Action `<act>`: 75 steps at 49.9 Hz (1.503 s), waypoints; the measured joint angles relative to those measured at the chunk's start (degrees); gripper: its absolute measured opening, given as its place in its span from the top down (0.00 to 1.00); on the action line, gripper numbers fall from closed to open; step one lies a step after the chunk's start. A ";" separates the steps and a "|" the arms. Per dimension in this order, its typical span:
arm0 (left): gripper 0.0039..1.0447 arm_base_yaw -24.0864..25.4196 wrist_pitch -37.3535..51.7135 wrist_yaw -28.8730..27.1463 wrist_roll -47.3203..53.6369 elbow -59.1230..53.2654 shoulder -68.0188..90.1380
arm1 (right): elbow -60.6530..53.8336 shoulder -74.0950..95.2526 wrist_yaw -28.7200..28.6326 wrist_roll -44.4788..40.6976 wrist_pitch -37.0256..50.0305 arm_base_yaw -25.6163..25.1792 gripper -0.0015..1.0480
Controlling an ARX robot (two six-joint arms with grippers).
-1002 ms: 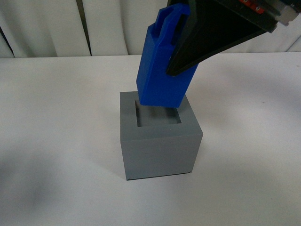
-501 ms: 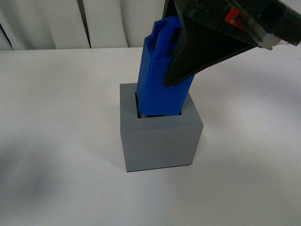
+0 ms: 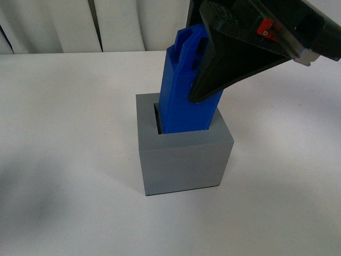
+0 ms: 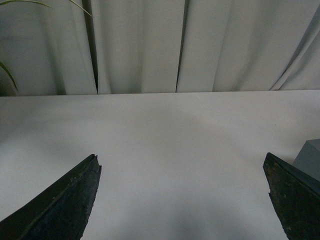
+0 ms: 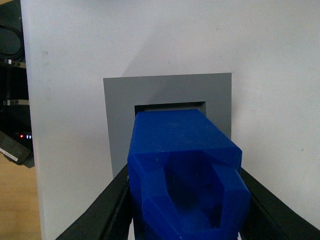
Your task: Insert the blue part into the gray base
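Note:
The gray base (image 3: 184, 160) stands on the white table near the middle. The blue part (image 3: 184, 96) stands tilted with its lower end inside the base's square recess. My right gripper (image 3: 205, 74) is shut on the blue part near its top, coming in from the upper right. In the right wrist view the blue part (image 5: 185, 165) sits between my black fingers (image 5: 107, 210) and enters the recess of the gray base (image 5: 120, 105). My left gripper (image 4: 182, 167) is open and empty over bare table; a corner of the gray base (image 4: 311, 157) shows by one finger.
The white table (image 3: 64, 133) runs back to a pale curtain (image 3: 122, 26). In the right wrist view the table's edge shows, with dark equipment (image 5: 10, 75) beyond it. A plant leaf (image 4: 7, 75) shows in the left wrist view.
The right gripper has lowered the blue part from above the base into the recess and brought it a little more upright. The base shifted slightly.

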 joint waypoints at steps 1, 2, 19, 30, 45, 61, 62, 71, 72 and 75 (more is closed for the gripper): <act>0.06 0.00 0.00 0.00 0.00 0.00 0.00 | 0.00 0.00 0.02 0.00 0.02 0.00 0.55; 0.06 0.00 0.00 0.00 0.00 0.00 0.00 | -0.02 0.00 0.04 0.00 0.02 0.02 0.55; 0.06 0.00 0.00 0.00 -0.02 0.00 0.00 | -0.68 0.00 -2.75 1.40 1.97 -0.55 0.17; 0.06 0.00 0.00 0.00 0.00 0.00 0.00 | -1.22 -3.48 -8.35 3.26 7.28 -3.69 0.07; 0.06 0.00 0.00 0.02 0.00 0.00 0.00 | -11.56 -13.70 -17.81 7.08 16.72 -12.57 0.07; 0.06 0.02 0.00 0.00 0.00 0.00 0.00 | -35.10 -26.47 -29.68 23.78 44.85 -26.64 0.07; 0.06 0.00 0.00 0.00 -0.02 0.00 0.00 | -37.00 -27.21 -29.31 26.29 47.87 -27.39 0.07; 0.06 0.00 0.00 0.04 0.00 0.00 0.00 | -48.26 -29.90 -25.31 41.31 67.30 -30.91 0.07; 0.06 0.00 0.00 0.04 0.00 0.00 0.00 | -48.33 -29.90 -25.35 41.86 67.34 -30.91 0.07; 0.06 0.00 0.00 0.04 0.00 0.00 0.00 | -48.33 -29.90 -25.38 42.97 67.49 -30.88 0.07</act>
